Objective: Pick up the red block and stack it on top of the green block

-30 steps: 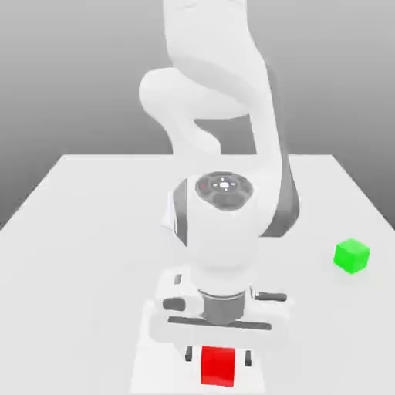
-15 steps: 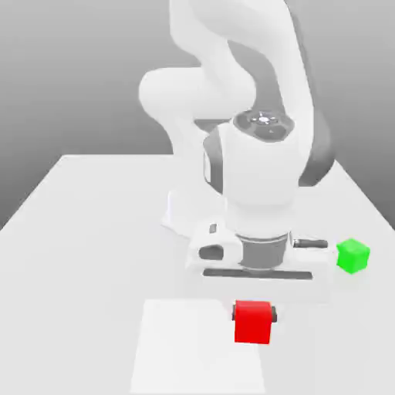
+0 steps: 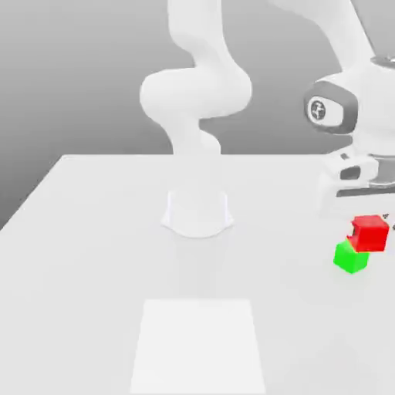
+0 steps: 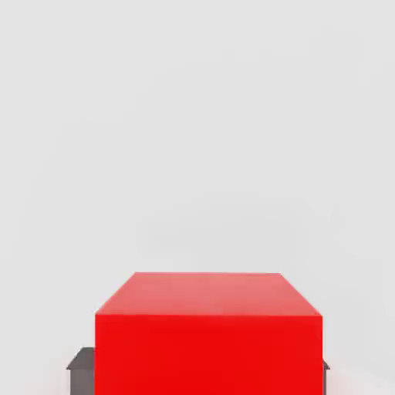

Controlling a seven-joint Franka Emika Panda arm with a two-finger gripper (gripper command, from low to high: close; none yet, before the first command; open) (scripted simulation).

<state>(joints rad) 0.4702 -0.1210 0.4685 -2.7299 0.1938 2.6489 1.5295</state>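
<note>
The red block hangs in the air at the exterior view's right, held by my gripper, which is shut on it. The green block sits on the white table just below the red block and a little toward the exterior view's left, partly overlapped by it in that view. In the hand view the red block sits between dark fingertips, with bare white table beyond it.
The arm's white base stands at the middle back of the table. A slightly brighter square patch marks the table's front middle. The table's right edge lies close to the blocks.
My gripper has carried the red block up from the front middle patch and across to the exterior view's right, now just above the green block. The green block has not moved.
</note>
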